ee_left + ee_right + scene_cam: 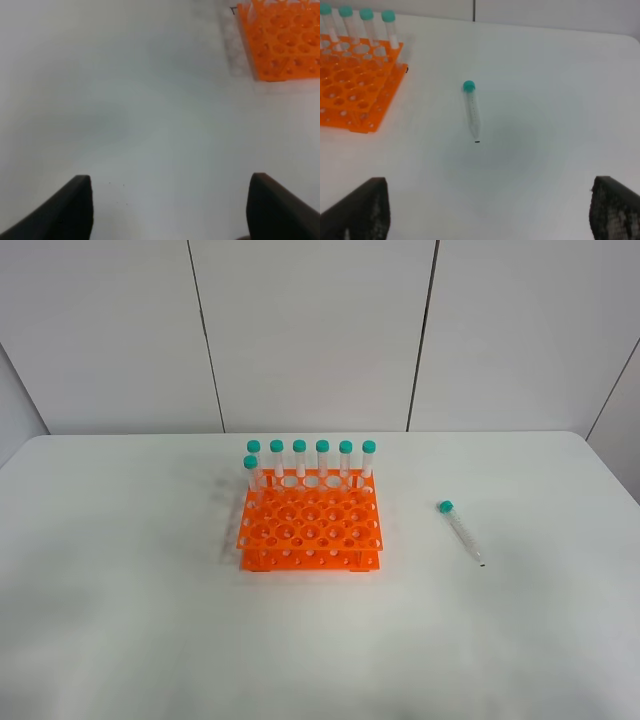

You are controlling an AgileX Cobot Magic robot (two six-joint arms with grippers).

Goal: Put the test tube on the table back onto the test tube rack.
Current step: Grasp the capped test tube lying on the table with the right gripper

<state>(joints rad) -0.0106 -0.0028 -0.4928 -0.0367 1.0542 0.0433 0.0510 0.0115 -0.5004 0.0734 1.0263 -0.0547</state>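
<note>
A slim clear test tube (461, 531) with a teal cap lies flat on the white table (120, 590), to the right of the orange test tube rack (310, 525). Several alike tubes (311, 460) stand upright along the rack's back row. Neither arm shows in the exterior high view. In the right wrist view the lying tube (472, 112) is ahead of my open, empty right gripper (490, 205), with the rack (350, 90) beside it. My left gripper (170, 205) is open and empty over bare table, with a rack corner (280, 42) far ahead.
Grey wall panels (310, 330) stand behind the table's far edge. The table's rounded corners show at the back left and back right. Most of the rack's front holes hold no tubes.
</note>
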